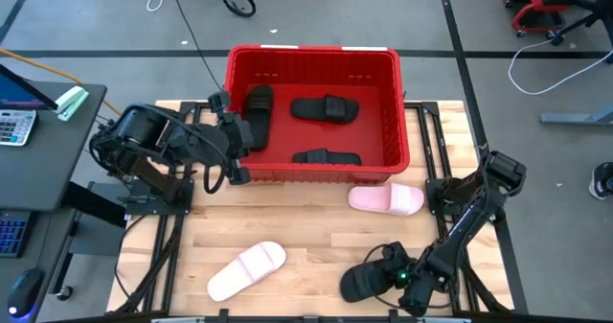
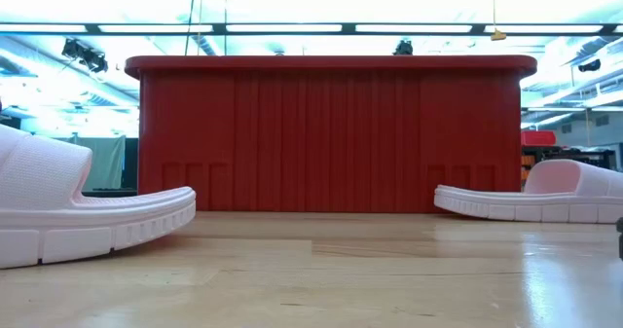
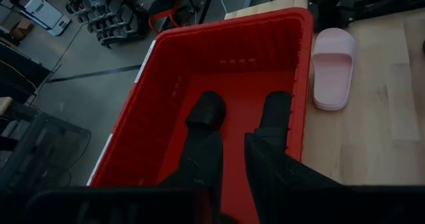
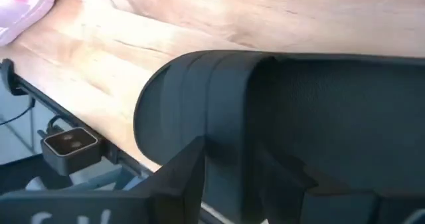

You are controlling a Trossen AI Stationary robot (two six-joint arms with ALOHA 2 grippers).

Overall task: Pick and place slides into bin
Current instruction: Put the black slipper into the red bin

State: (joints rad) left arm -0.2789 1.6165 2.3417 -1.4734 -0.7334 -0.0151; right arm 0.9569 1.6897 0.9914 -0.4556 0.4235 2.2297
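The red bin [image 1: 311, 59] stands at the table's far middle and holds three black slides: one by its left wall [image 1: 259, 105], one at the far side [image 1: 326, 107] and one at the near side [image 1: 326, 157]. My left gripper [image 1: 237, 146] hangs open and empty over the bin's left wall; its wrist view looks into the bin [image 3: 166, 98]. Two pink slides lie sole down on the table, one before the bin's right end [image 1: 386, 199] and one at the near left [image 1: 247, 270]. My right gripper [image 1: 395, 268] is part open at a fourth black slide [image 1: 367, 281] near the table's front edge. My right gripper reaches for the black slide at its right end, coming down on it at a slant from the table's right. In the wrist view the slide's wide strap [image 4: 199, 98] fills the space between the fingers, and one finger [image 4: 179, 177] lies against its side. Whether the slide is lifted I cannot tell.
The table's front edge [image 4: 73, 124] runs right beside the fourth black slide. Bare wood lies between the two pink slides [image 1: 316, 232]. A desk with a keyboard and calculator [image 1: 14, 126] stands left of the table. Cables lie on the floor beyond the bin.
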